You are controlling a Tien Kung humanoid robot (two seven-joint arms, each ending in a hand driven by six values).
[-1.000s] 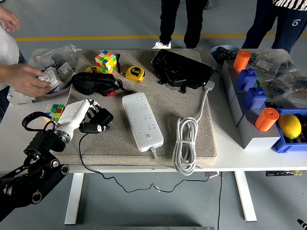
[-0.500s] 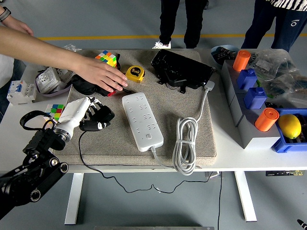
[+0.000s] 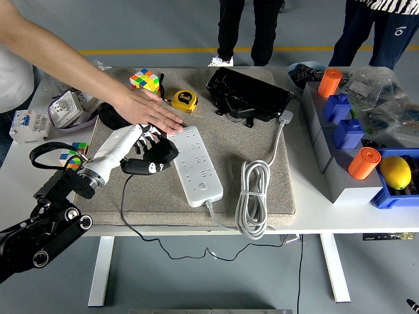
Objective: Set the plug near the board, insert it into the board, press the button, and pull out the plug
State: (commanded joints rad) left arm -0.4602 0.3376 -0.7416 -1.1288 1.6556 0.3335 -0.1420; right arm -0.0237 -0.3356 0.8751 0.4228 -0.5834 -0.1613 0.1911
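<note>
White plastic marks the board (image 3: 194,165), lying at the centre of the frame on a mat (image 3: 262,131) on the counter (image 3: 308,219), its long axis running from upper left to lower right. In the head view, the left hand (image 3: 145,145) is reaching in from the lower left, its fingers (image 3: 154,137) curling around the black plug (image 3: 154,162), which is sitting just left of the board's left edge. Sockets are therefore lying to the right of the plug. A person's hand (image 3: 149,111) is resting at the board's upper end, just above the left hand. No right arm is showing.
</note>
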